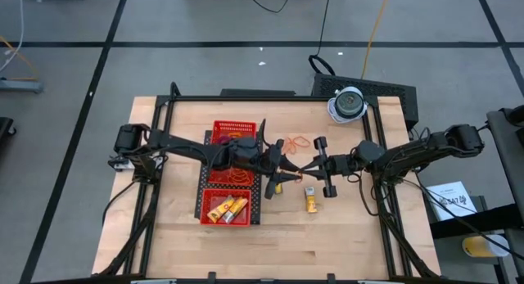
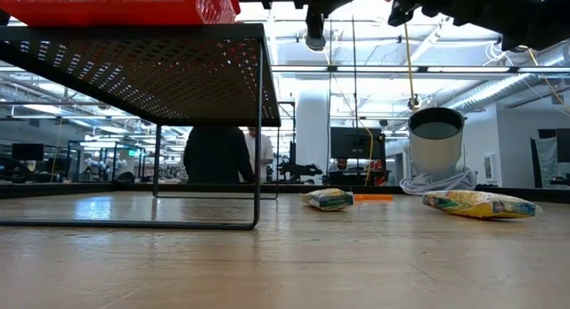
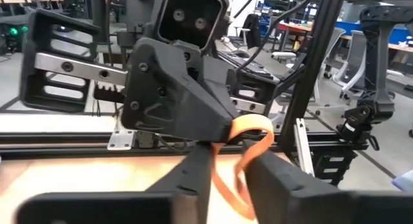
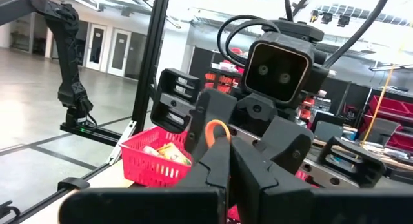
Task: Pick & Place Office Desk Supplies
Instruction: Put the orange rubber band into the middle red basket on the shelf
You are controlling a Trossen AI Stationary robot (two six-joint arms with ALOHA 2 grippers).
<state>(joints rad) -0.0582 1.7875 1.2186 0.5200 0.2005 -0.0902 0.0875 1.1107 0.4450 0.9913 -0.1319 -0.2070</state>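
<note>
Both grippers meet in mid-air over the table's middle, just right of the red mesh tray. My right gripper is shut on a thin orange rubber band. My left gripper faces it, fingers a little apart, and the band runs down through the gap between them. A second orange band lies flat on the table beyond the grippers. Two short yellow pieces lie on the table near them. More orange bands and yellow pieces lie in the tray. My right gripper pinches the orange band between its two shut fingers, coming level from the table's right. A short bend of the loop stands above the fingertips. The band is lifted clear of the table. My left gripper has the band's strand in the gap between its fingers; whether they touch it I cannot tell.
The tray sits on a black perforated stand raised on legs. A white-grey round dome-like object stands at the far right corner. Bare wood stretches along the near edge. People stand in the room beyond.
</note>
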